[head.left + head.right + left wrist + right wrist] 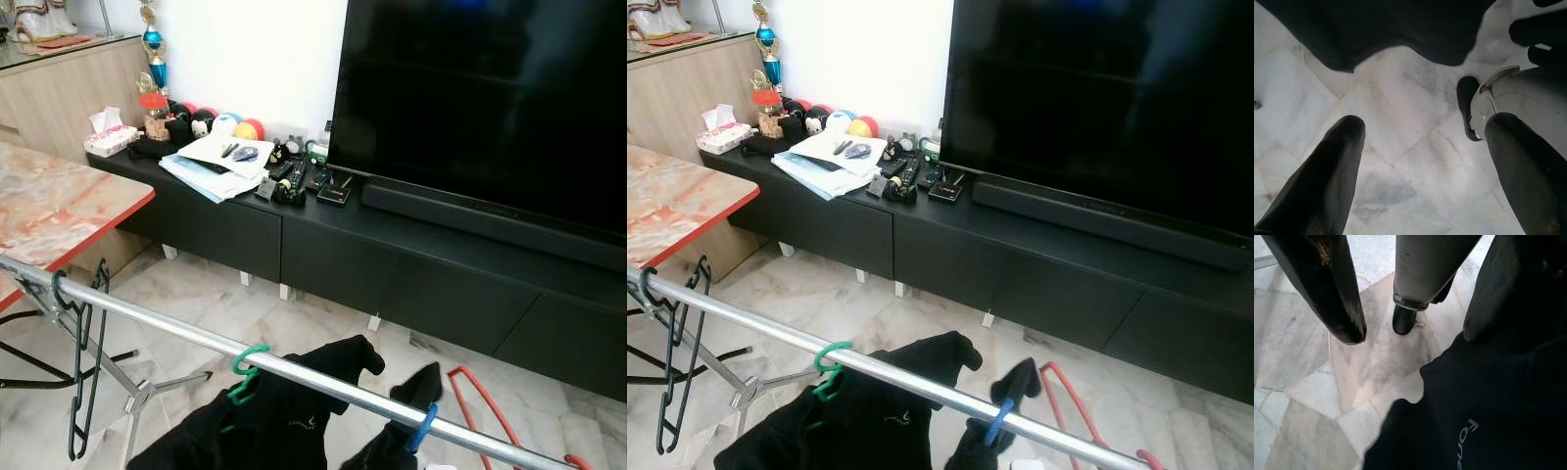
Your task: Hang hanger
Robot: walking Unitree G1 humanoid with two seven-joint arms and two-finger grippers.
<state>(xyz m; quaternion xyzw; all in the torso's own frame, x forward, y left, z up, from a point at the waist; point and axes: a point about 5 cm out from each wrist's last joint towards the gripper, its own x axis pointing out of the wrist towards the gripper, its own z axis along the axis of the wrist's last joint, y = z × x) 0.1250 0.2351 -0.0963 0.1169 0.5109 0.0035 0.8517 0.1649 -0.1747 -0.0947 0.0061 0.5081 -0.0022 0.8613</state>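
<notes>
A silver rail [196, 331] of a drying rack runs from the left edge down to the lower right. An empty dark hanger [78, 382] hangs at its left end. Further along, a green hanger hook [247, 362] and a blue hanger hook [423, 427] each carry a black garment [284, 416]. A red hanger [482, 401] hangs from the rail at the right. My left gripper [1425, 125] hangs open over the floor, below black cloth. My right gripper [1413, 335] is open too, empty, beside a black garment [1488, 406].
A long black TV console [392, 264] with a large dark TV [490, 98] stands beyond the rack, with papers, balls and remotes at its left end. A red-edged marble table [59, 206] is at the left. The rack's folding legs [137, 392] spread under the rail.
</notes>
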